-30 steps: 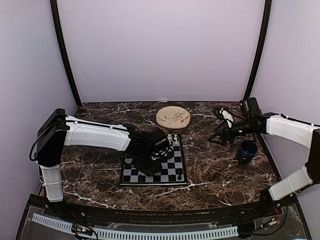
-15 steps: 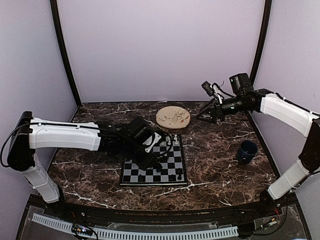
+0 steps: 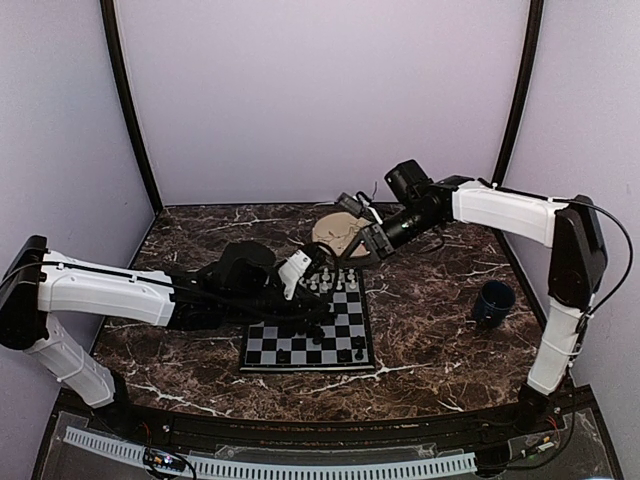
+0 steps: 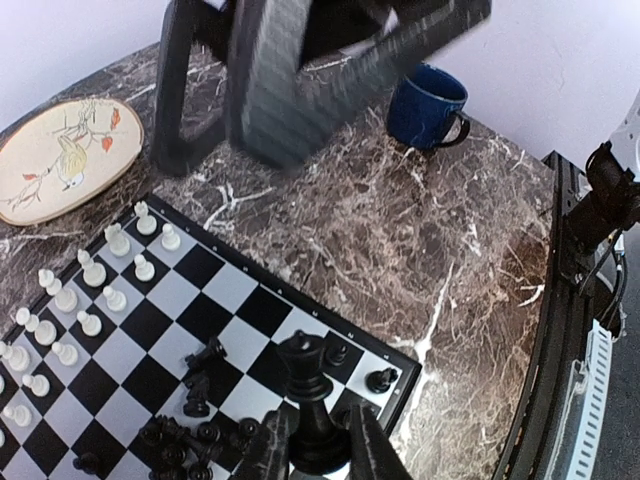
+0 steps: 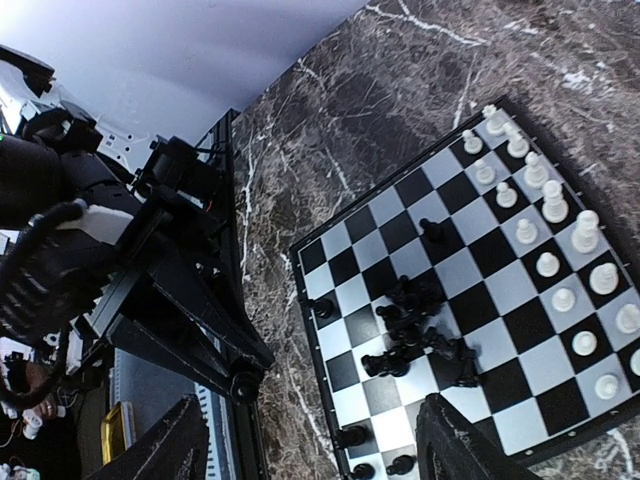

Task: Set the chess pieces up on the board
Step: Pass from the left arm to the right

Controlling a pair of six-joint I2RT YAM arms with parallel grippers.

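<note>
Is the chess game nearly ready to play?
About halfway. The white chess pieces already stand in two rows on the small checkered chessboard. The left claw grips one tall black chess piece. To do: most black pieces lie heaped mid-board, with only a few on their edge squares. The right claw is open and empty.

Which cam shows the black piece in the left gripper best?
Left wrist: the black piece stands upright in the left gripper, close up. Top external: too small to tell. Right wrist: the board, and only the end of that piece.
</note>
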